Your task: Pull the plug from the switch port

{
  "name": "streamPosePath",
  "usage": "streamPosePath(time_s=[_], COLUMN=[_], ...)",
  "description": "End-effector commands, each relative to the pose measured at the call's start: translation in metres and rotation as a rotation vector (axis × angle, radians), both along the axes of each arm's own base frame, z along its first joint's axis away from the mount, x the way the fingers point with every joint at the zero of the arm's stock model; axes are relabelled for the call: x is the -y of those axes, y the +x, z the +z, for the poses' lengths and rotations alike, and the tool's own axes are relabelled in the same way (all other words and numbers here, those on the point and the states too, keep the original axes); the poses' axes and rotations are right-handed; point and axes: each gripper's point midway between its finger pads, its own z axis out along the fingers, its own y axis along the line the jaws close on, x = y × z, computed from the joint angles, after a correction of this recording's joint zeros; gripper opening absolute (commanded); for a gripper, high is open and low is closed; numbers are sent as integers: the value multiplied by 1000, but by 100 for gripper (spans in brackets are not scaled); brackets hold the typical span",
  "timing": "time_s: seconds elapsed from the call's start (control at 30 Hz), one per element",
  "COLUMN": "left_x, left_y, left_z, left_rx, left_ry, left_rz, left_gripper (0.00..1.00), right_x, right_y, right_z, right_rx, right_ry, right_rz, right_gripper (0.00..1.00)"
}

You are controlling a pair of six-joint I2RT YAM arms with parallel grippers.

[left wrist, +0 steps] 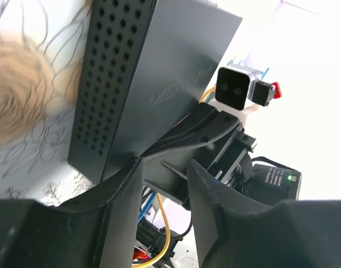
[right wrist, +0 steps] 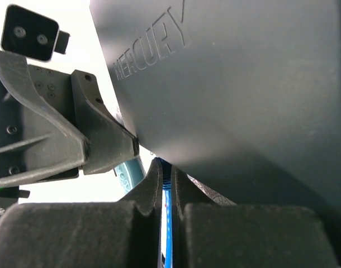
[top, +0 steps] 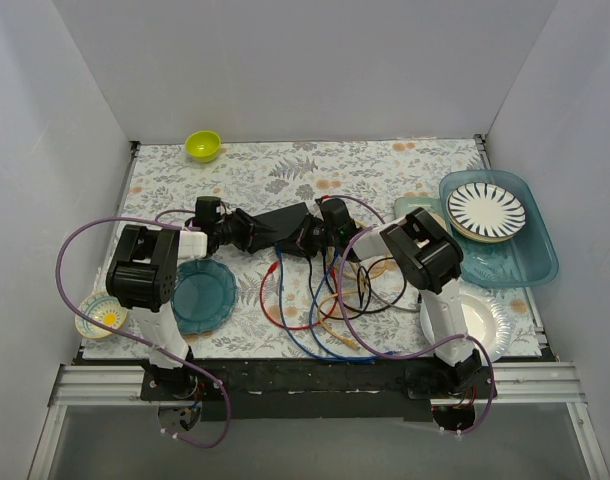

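Left fingers part open near switch; right fingers pinched on blue cable.

The counter is surfaced in a pale print of grey leaves and orange blossoms. It is enclosed at the left, back and right by plain white walls, which are lit evenly and softly. An aluminium rail is mounted along the near edge, and a grey surface is seen below it.

The flat dark-grey switch sits slantwise mid-table, a blue plug at its near edge.
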Motion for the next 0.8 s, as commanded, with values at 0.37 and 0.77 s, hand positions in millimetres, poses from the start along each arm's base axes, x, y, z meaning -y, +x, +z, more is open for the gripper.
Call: streamPosePath(time_s=[0.37, 0.77], left_x=[-11, -17], left_y=[-10, 2], left_z=[-6, -26], left_rx=[-12, -49], left_ry=[95, 146], left_rz=[15, 61], left_gripper=[37, 37], right_x=[17, 32], right_y=[-25, -62], right_z=[-41, -59], right_rx=[-20, -38], right_ry=[-100, -157], right_rz=[80, 214], right_gripper=[1, 1])
